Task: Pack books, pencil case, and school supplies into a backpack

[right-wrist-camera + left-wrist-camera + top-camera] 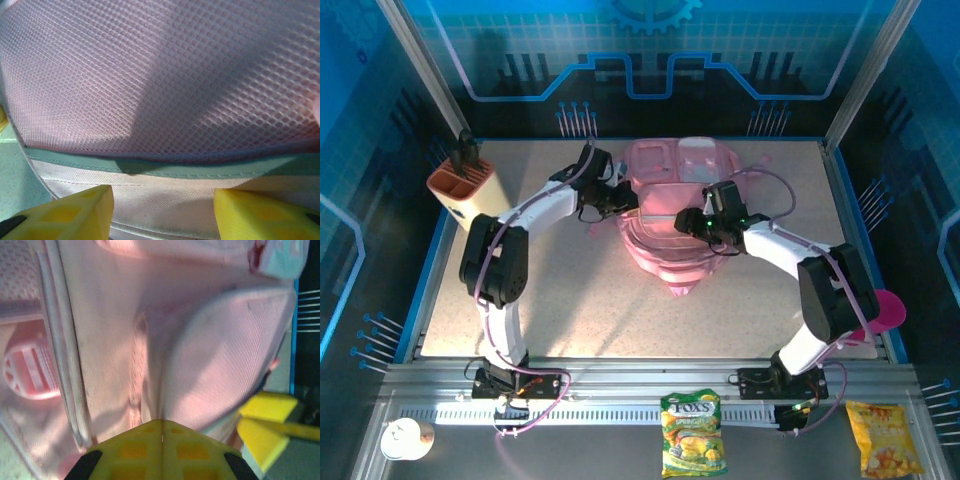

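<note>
Backpack [665, 250]: pink fabric, lying on the speckled table [570, 310] at centre, toward the far edge, between the two arms. Its upper portion shows paler, boxy panels; its lower portion narrows toward the arm bases.

Left gripper [623, 198]: positioned at the backpack's left edge. In the left wrist view the yellow fingers [125, 450] are brought fully together, with no gap at the seam between them. A fold of the pink fabric [210, 340] runs down to the fingertips; whether any cloth is pinched between them cannot be told.

Right gripper [692, 222]: positioned over the middle of the backpack, reaching in from the right. In the right wrist view its fingers [75, 212] stand apart, one at each lower corner, close against the bag. Above them lies a pink mesh panel [160, 75] edged with grey-green binding [150, 167]; a band of smooth pale fabric sits in the gap. The fingers are not closed on it.

Other items: a beige holder with an orange top [465, 185] stands at the table's far left, well apart from the backpack. A green-and-yellow snack bag [692, 432] and a yellow snack bag [883, 438] lie on the near rail beside the right arm's base.
</note>
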